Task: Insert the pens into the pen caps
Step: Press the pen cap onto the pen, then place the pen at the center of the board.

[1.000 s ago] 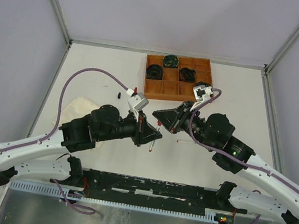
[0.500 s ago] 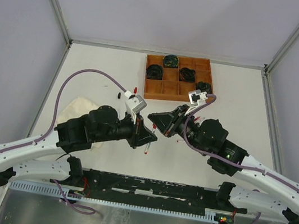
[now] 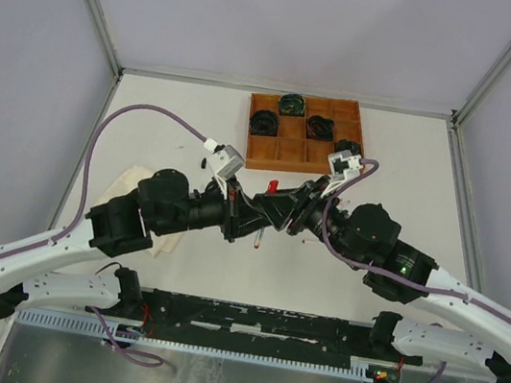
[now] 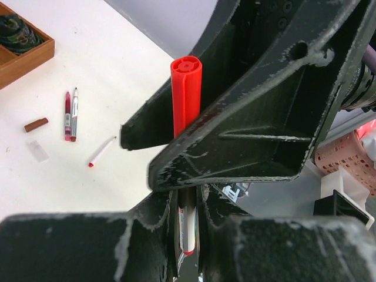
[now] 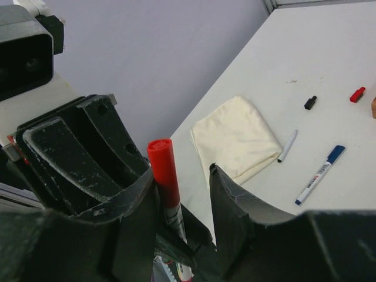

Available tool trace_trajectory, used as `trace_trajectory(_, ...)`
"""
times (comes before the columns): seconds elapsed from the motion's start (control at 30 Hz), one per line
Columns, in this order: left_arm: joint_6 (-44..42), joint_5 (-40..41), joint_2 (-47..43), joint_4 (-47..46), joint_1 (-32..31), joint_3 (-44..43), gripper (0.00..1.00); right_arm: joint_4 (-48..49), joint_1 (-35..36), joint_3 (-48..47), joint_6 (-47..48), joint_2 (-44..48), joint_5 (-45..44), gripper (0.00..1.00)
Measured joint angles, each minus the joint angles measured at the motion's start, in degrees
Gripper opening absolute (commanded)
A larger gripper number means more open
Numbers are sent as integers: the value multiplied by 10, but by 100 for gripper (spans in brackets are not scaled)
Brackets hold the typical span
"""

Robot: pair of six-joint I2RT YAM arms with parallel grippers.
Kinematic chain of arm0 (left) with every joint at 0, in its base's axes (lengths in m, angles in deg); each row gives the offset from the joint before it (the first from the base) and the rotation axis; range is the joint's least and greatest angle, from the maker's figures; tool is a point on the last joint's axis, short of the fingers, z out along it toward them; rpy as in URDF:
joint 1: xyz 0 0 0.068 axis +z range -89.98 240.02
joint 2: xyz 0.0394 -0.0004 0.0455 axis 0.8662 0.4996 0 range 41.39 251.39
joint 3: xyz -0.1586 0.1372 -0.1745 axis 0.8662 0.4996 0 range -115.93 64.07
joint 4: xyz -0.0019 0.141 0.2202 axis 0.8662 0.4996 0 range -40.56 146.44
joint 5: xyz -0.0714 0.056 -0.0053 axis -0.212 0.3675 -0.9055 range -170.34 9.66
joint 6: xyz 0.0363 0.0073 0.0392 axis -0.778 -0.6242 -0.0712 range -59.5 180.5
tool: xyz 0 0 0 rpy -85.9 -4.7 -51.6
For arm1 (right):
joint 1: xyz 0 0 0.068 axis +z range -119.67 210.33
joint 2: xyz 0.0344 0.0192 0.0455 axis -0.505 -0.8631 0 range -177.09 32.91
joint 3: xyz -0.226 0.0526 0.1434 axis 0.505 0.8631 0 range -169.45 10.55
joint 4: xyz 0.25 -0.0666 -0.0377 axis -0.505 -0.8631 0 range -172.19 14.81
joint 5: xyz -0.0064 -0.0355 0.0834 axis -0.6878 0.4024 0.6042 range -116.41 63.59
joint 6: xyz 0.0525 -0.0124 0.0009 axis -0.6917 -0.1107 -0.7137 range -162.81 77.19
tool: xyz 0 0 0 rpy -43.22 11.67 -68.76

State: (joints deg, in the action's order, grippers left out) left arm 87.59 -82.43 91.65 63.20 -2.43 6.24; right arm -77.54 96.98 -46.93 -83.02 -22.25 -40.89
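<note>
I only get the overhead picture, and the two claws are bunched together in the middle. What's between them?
Observer: Close up, the right gripper is opening around a red cap.
Operator: And the other claw?
Observer: The left gripper pinches a white pen, in line with that cap.
Operator: Any spare caps?
Observer: A brown cap lies loose on the table near two pens.

Wooden tray [image 3: 291,151] (cables [image 3: 264,122] inside) and cream cloth [image 5: 235,138].
</note>
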Motion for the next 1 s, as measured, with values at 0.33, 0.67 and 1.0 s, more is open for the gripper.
trace_trajectory(0.33, 0, 43, -3, 11, 1, 1, 3, -67, 4, 56, 15, 100, -36, 50)
trace_trajectory(0.67, 3, 90, 26, 75, 1, 15, 3, -200, 4, 142, -35, 153, -118, 50)
trace_trajectory(1.0, 36, 174, 130, 108, 10, 23, 3, -299, 4, 146, -97, 94, -177, 50)
